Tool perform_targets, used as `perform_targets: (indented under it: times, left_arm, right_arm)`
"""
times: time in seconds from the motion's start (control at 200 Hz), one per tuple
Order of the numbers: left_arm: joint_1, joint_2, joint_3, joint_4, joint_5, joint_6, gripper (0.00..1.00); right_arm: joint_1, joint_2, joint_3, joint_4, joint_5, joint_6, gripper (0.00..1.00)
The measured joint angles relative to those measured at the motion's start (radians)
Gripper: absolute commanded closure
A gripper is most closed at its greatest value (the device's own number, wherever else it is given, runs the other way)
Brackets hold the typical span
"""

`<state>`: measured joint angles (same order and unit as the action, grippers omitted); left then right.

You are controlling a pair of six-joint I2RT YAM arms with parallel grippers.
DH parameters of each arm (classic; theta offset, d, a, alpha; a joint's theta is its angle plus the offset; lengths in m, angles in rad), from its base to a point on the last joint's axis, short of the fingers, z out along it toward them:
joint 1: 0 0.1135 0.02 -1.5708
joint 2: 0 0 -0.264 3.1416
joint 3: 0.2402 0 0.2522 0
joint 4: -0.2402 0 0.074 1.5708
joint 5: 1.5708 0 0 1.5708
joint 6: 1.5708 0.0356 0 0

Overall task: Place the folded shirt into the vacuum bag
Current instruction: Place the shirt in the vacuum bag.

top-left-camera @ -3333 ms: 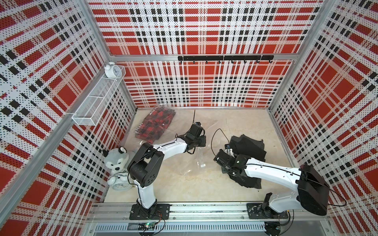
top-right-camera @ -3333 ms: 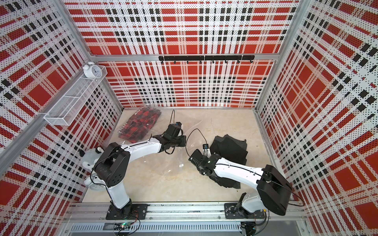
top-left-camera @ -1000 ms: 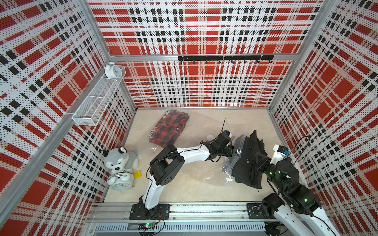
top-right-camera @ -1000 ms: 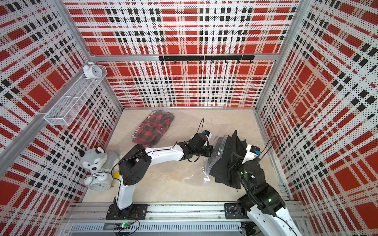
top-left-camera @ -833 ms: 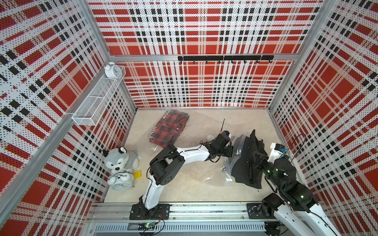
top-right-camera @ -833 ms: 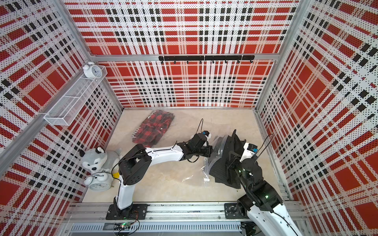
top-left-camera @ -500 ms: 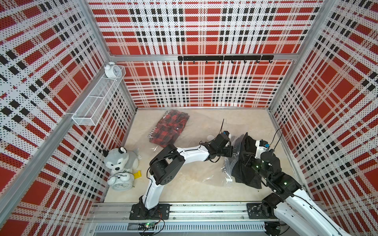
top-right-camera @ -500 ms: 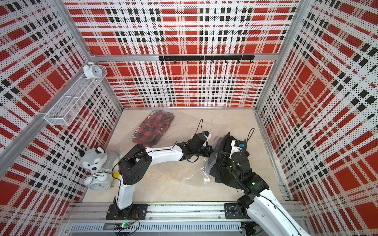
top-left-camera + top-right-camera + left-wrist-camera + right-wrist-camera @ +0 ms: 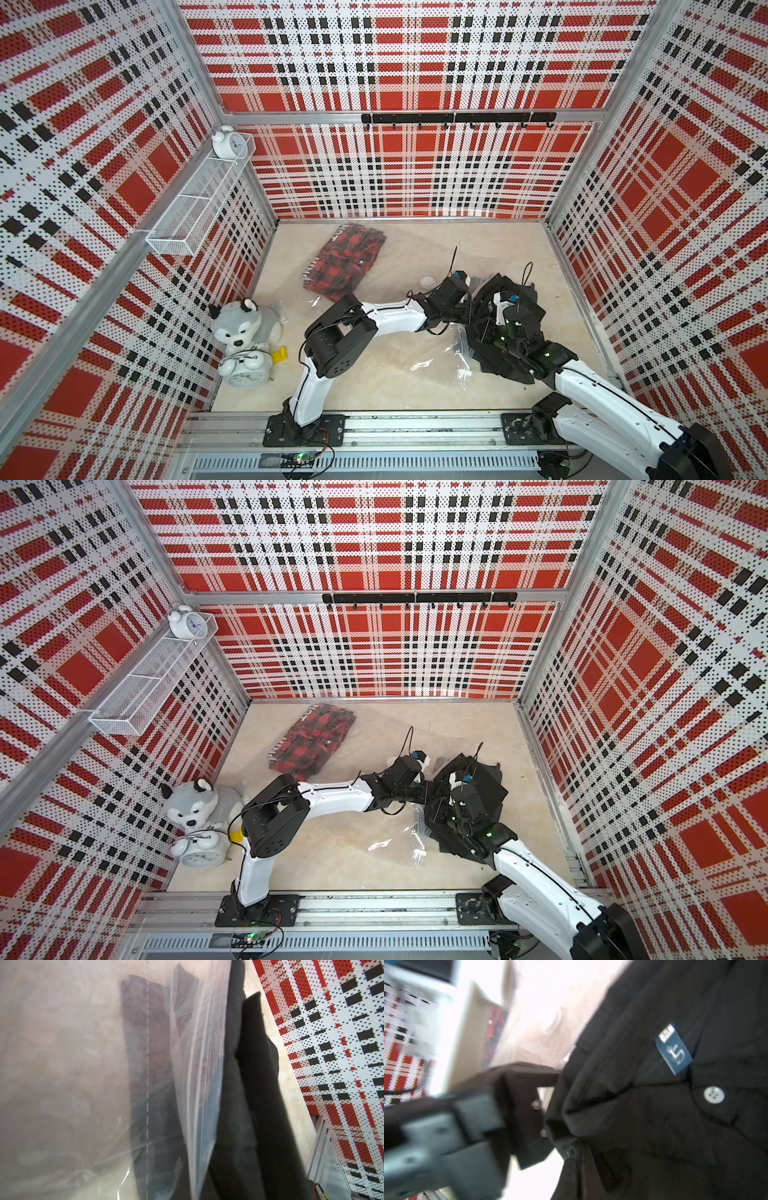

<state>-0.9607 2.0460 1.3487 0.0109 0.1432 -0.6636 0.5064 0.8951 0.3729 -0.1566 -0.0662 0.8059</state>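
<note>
Folded shirt [image 9: 519,316]: black, buttoned, blue size tab [image 9: 673,1049] at the collar. It stands bunched on edge just outside the mouth of the vacuum bag [image 9: 419,357], touching the raised lip, not yet inside. Vacuum bag: clear film lying mostly flat on the table [image 9: 353,395], with a white valve disc [image 9: 428,282] on its upper sheet and a zip slider clip [image 9: 465,374] at the mouth's near corner. Red plaid garment [image 9: 345,266]: appears to sit inside the bag's closed far end. Left pincer [image 9: 467,309]: closed narrow on the bag's upper lip and holding it raised, apparently to keep the mouth gaping toward the shirt. Right pincer [image 9: 490,322]: tips buried in black cloth, closed on the shirt and holding it against the bag's opening, apparently so the leading fold can slide under the lifted lip. Risk: limp film may sag shut, and loose shirt edges may snag at the bag's mouth.
</note>
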Motion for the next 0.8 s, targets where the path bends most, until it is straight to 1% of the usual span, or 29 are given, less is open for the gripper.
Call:
perform_targets:
  times: [0.17, 0.366, 0.566, 0.601, 0.626, 0.666, 0.691, 0.727, 0.797]
  left_arm:
    - [0.000, -0.041, -0.010, -0.001, -0.011, -0.005, 0.99]
    - [0.000, -0.085, -0.024, 0.012, -0.018, -0.007, 0.98]
    - [0.001, -0.118, -0.071, 0.081, -0.019, -0.010, 0.98]
    - [0.001, -0.118, -0.073, 0.088, -0.018, -0.011, 0.98]
    - [0.002, -0.118, -0.075, 0.093, -0.018, -0.011, 0.98]
    - [0.002, -0.118, -0.076, 0.100, -0.016, -0.013, 0.98]
    - [0.003, -0.117, -0.076, 0.105, -0.015, -0.013, 0.97]
    - [0.004, -0.117, -0.076, 0.116, -0.013, -0.013, 0.98]
    - [0.005, -0.115, -0.075, 0.136, -0.011, -0.013, 0.98]
  right_arm:
    - [0.006, 0.080, -0.042, 0.047, -0.012, 0.023, 1.00]
    - [0.008, 0.156, -0.051, 0.084, -0.021, 0.036, 1.00]
    - [0.008, 0.174, -0.051, 0.094, -0.023, 0.047, 1.00]
    - [0.008, 0.169, -0.051, 0.091, -0.024, 0.046, 0.93]
    - [0.009, 0.162, -0.050, 0.086, -0.023, 0.047, 0.83]
    - [0.009, 0.145, -0.048, 0.071, -0.024, 0.044, 0.61]
    - [0.009, 0.134, -0.047, 0.063, -0.024, 0.039, 0.52]
    - [0.009, 0.113, -0.044, 0.043, -0.024, 0.036, 0.44]
    - [0.009, 0.070, -0.035, 0.008, -0.018, 0.026, 0.35]
